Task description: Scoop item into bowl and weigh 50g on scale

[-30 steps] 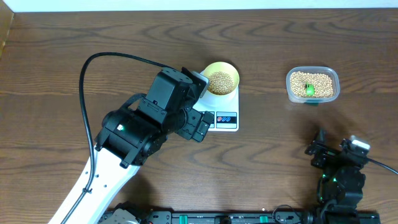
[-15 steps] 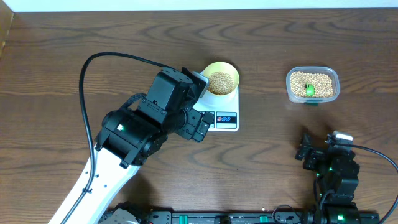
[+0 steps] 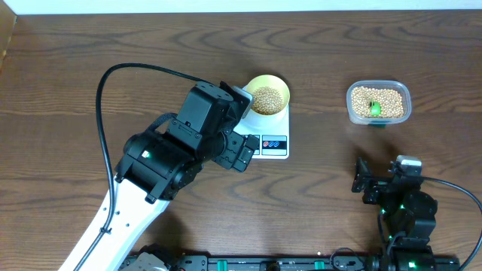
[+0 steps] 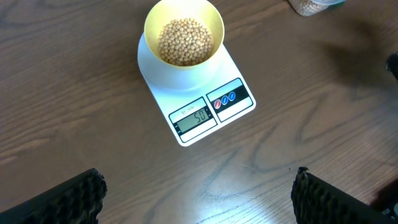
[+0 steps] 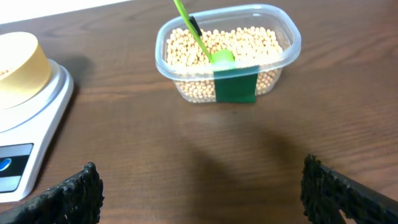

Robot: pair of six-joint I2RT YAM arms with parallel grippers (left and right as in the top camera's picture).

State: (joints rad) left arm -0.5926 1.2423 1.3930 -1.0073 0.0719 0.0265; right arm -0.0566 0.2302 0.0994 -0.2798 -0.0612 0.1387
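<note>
Take the scale (image 4: 205, 106) as the reference. The left wrist view shows its whole top. The pale-yellow bowl (image 4: 183, 37) stands on the round platform and is partly filled with beans (image 4: 184, 42). The grey display reads 50, and the red and blue buttons sit just beside it. In the overhead view the left arm covers the display, so no reading can be taken there. The left gripper (image 4: 199, 202) hangs over the wooden table (image 3: 75, 45) on the display side of the scale. Its jaws are spread wide and hold nothing, and only the two dark fingertips enter the frame, at the lower corners. The right wrist view alone gives the clear plastic tub (image 5: 227, 53) in detail. It stands well apart from the scale, on the scale's right, and holds more beans. A green scoop (image 5: 219, 58) leans in the beans, its handle cut off at the top edge. A green patch of tape marks the near wall. Scale and bowl are cropped at that view's left edge. The right gripper (image 5: 202, 196), well right of the scale, is wide apart and empty.
</note>
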